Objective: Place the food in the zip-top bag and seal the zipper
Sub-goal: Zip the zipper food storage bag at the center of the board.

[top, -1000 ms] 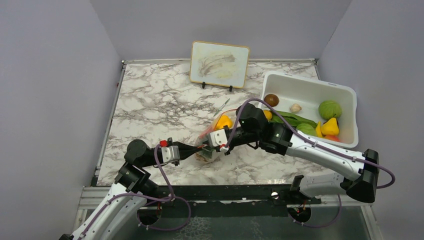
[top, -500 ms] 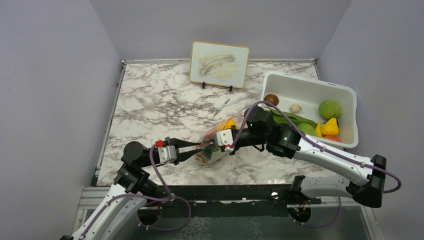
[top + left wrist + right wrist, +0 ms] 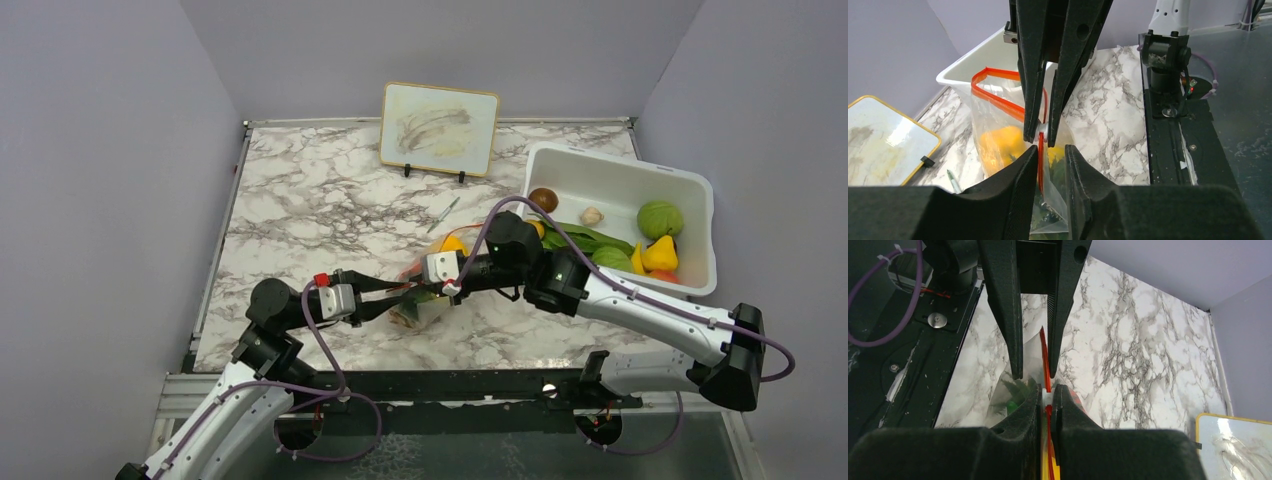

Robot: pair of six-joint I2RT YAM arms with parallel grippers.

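Zip-top bag [image 3: 998, 115]: yellow pepper [image 3: 998, 145], greens [image 3: 1013, 390] inside | right claw [image 3: 1047, 391] pinches zipper [image 3: 993, 97] | left claw [image 3: 1051, 152] narrowly parted, straddling zipper

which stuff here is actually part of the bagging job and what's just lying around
Job: zip-top bag, its zipper, yellow pepper inside, food in the white bin, left hand, right hand.
Lying about: grey pen, framed board.
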